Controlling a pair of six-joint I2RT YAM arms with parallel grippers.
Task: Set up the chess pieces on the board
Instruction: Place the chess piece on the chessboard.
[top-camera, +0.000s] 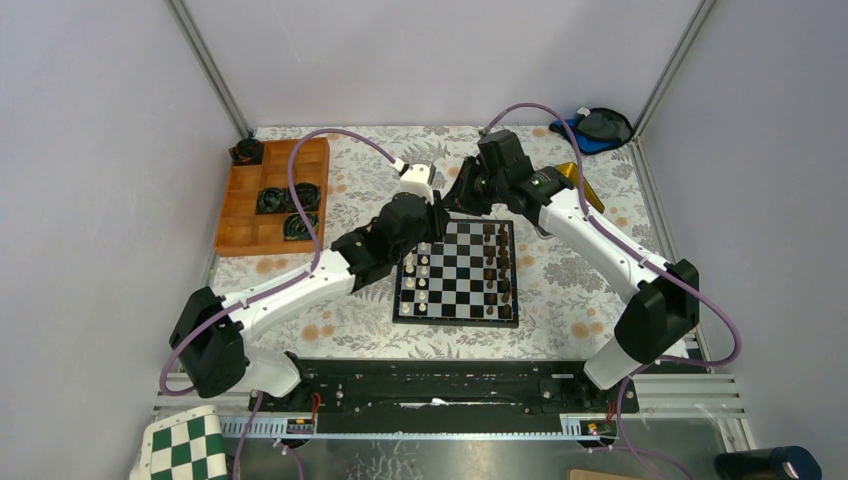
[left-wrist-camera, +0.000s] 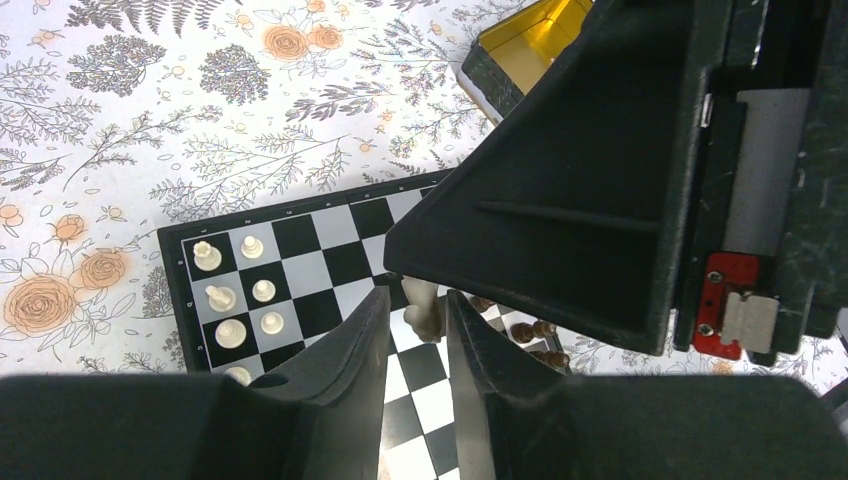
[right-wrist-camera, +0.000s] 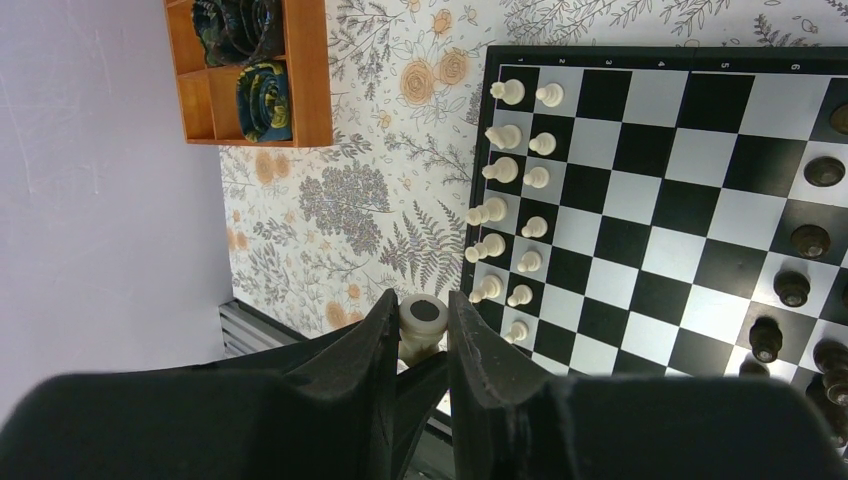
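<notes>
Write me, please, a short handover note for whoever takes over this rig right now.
Grippers: the right gripper is shut on a white piece, held in the air over the far edge of the board. The left gripper has its fingers either side of that same piece, mid-handover; whether it grips yet is unclear.
Done: white pieces stand in two files along the board's left side, dark pieces along its right.
Left: probably finish the handover, set this piece on a free square among the white ones, then check for gaps, since the grippers hide some squares.
</notes>
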